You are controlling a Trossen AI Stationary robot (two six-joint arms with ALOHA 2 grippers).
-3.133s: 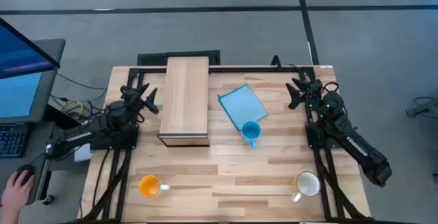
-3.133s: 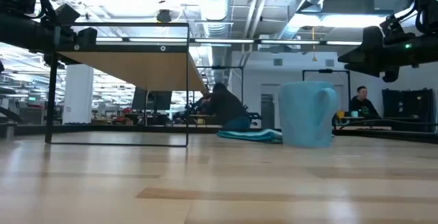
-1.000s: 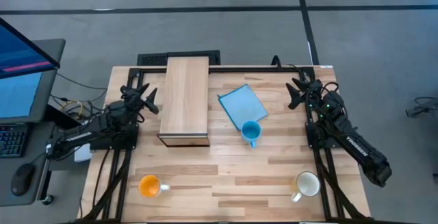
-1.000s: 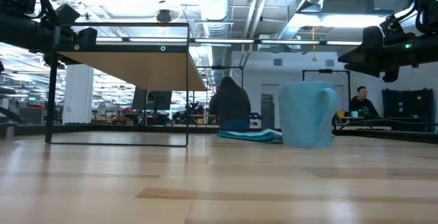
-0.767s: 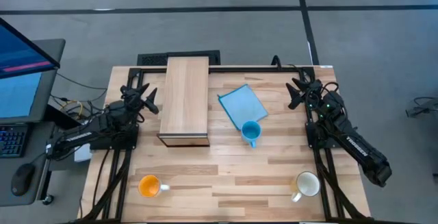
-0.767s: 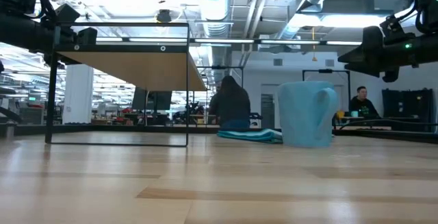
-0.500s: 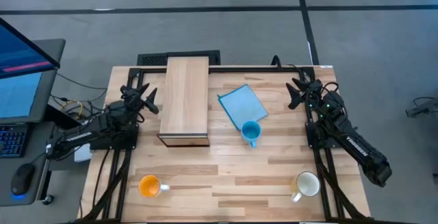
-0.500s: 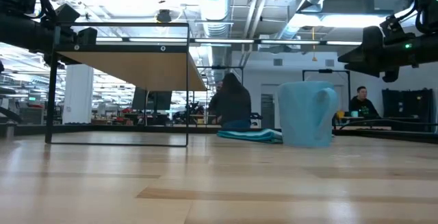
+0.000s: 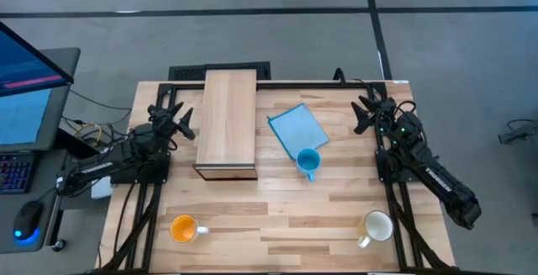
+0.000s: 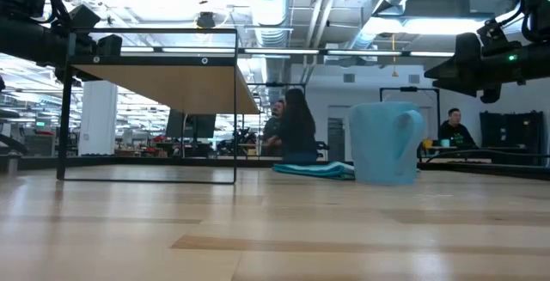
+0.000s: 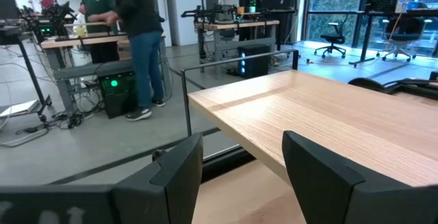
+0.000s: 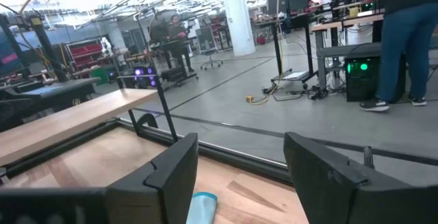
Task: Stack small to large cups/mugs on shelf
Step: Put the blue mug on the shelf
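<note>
Mugs first: the orange mug (image 9: 182,228) and cream-white mug (image 9: 376,225) stand at the bench's (image 9: 277,216) near corners, well apart, hidden from my low view. Farther in, the light-blue mug (image 9: 308,161) touches the blue sheet's (image 9: 298,127) near corner. My left gripper (image 9: 174,120) is part open beside the shelf (image 9: 227,122), my right gripper (image 9: 367,112) part open too, both empty. My wrist cameras cut off the shelf's near end.

The long light-wood shelf (image 9: 227,121) lies flat just beside the left pincer (image 9: 174,120), dark edge toward the front. The light-blue mug (image 9: 308,161) stands upright between both pincers (nearer the right pincer (image 9: 366,112)). The orange mug (image 9: 183,227) and the cream-white mug (image 9: 377,226) stand upright, well apart, near the worktop's front corners.
</note>
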